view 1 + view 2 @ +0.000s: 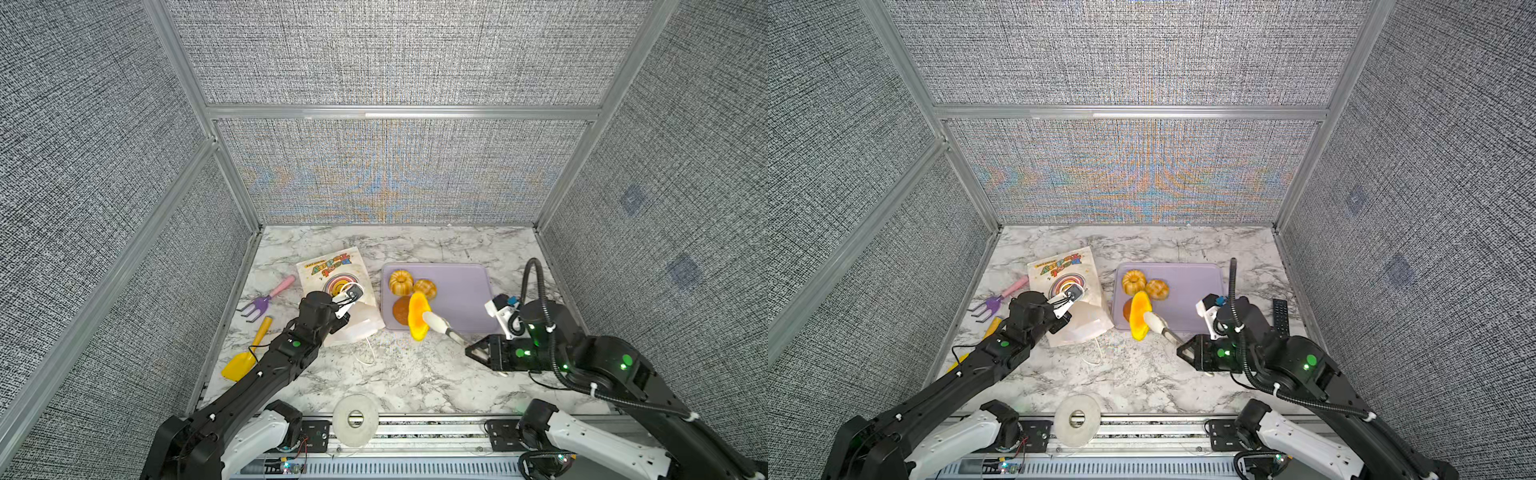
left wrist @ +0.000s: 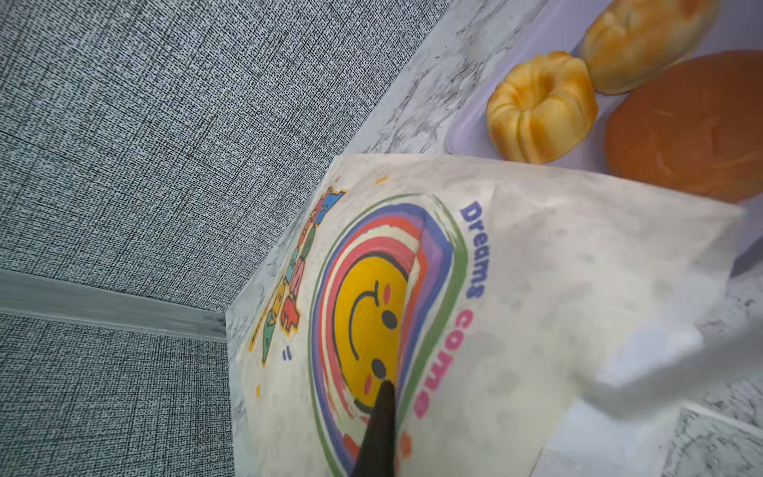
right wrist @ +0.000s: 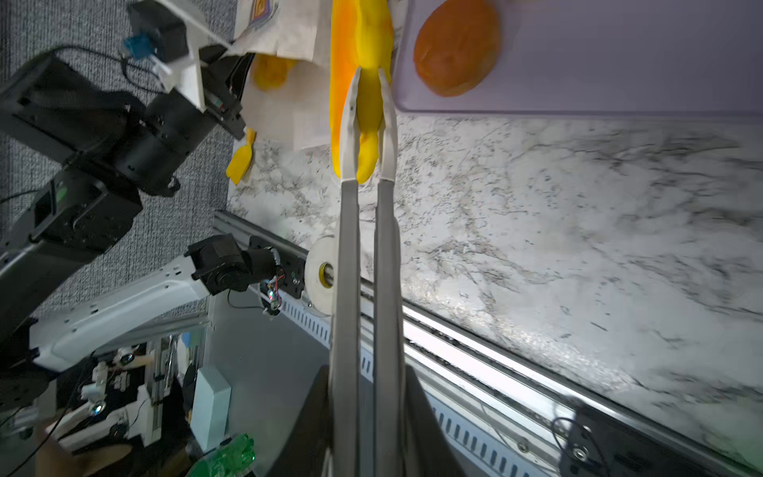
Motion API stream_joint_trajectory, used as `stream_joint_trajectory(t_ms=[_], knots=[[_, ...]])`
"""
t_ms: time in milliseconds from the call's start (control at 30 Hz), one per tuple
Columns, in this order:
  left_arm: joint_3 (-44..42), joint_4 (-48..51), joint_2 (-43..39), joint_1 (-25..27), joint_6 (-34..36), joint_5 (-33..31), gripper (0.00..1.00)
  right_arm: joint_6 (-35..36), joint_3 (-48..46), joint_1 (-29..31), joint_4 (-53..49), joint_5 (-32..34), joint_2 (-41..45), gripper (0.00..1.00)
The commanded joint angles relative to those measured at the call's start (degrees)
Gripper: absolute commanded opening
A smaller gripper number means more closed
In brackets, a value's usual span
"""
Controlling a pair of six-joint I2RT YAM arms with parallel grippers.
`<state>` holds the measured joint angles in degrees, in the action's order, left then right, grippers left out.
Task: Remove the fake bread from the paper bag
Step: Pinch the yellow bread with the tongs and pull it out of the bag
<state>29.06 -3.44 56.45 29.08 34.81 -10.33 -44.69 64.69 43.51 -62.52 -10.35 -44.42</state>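
My left arm reaches forward, wrist turned toward the paper bag (image 1: 328,270), which lies on its side on the table (image 1: 415,374), mouth toward the rig. The left gripper (image 2: 380,425) is fully closed, pinching a fold of the bag's printed face. My right arm is folded low, forearm pointing left. The right gripper (image 1: 476,351) clamps the tongs (image 1: 442,326) by the handles. The tong tips squeeze a long loaf (image 1: 417,316) over the tray's (image 1: 465,282) near left corner. A ring bun, a small scored bun and a round bun (image 1: 401,311) lie on the tray.
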Motion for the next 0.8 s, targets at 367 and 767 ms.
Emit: stream_joint_trajectory(t_ms=[367,767], knots=[[-10.2,-7.4,-12.3,0.0,7.3,10.5,0.00,15.2,13.7,-13.8,-14.1,22.4,-23.4,0.00],[-9.8,-8.9,-8.2,0.0,5.2,10.5,0.00,26.5,23.3,-18.0,-18.2,37.7,-44.7,0.00]])
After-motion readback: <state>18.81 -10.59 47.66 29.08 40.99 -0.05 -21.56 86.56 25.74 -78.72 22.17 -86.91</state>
